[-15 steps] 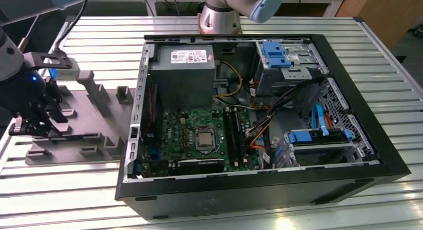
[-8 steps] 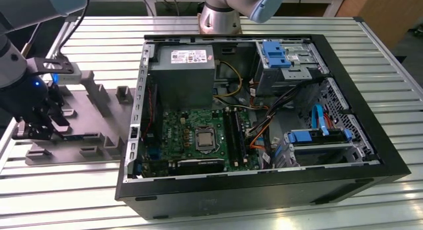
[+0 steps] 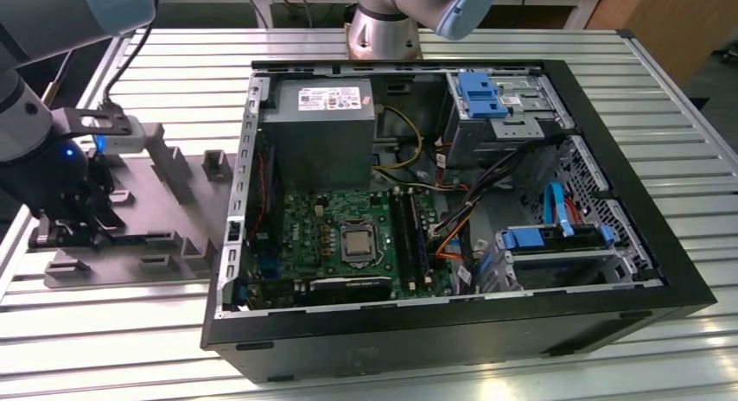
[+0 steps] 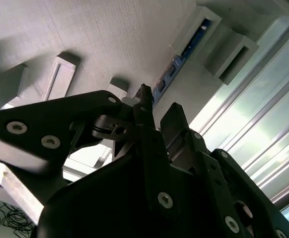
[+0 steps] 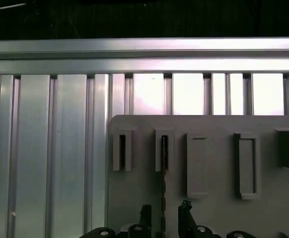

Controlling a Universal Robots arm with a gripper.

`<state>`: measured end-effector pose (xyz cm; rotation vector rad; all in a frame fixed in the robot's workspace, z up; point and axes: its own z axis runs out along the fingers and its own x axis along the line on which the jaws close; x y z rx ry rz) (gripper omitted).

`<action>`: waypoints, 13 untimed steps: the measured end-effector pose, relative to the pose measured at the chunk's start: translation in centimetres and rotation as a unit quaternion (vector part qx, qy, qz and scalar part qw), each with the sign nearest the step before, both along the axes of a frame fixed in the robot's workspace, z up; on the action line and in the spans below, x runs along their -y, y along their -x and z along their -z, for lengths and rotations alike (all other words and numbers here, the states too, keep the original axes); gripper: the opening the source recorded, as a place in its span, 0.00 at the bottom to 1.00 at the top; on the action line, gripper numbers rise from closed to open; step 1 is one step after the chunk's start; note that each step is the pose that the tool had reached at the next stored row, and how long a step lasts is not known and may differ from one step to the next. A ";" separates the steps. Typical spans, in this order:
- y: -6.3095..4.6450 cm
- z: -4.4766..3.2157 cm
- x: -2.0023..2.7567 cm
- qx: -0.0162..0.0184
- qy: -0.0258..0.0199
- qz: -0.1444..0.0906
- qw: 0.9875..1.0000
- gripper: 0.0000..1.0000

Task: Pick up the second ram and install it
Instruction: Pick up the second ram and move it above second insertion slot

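Observation:
The second ram point(image 5: 163, 184) stands on edge in a slot of the grey fixture tray point(image 5: 219, 208). It appears as a thin dark line in the first wrist view and as a blue strip point(image 4: 170, 74) in the second wrist view. My gripper point(image 5: 165, 212) hangs low over the tray with its black fingers point(image 5: 145, 214) on either side of the ram, a gap showing on each side, so it is open. In the exterior view the gripper point(image 3: 72, 224) sits over the tray point(image 3: 173, 194) at the exterior view's left.
An open computer case point(image 3: 461, 349) lies to the exterior view's right of the tray. Inside are the green motherboard point(image 3: 334, 228), its black memory slots point(image 3: 410, 237), cables and blue drive brackets point(image 3: 479, 94). The tray has several raised slot blocks point(image 5: 247, 166). All rests on a ribbed aluminium table point(image 3: 116, 349).

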<state>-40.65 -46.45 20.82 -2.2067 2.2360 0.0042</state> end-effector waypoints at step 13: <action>0.0 1.07 0.23 0.000 0.000 0.000 1.000 0.35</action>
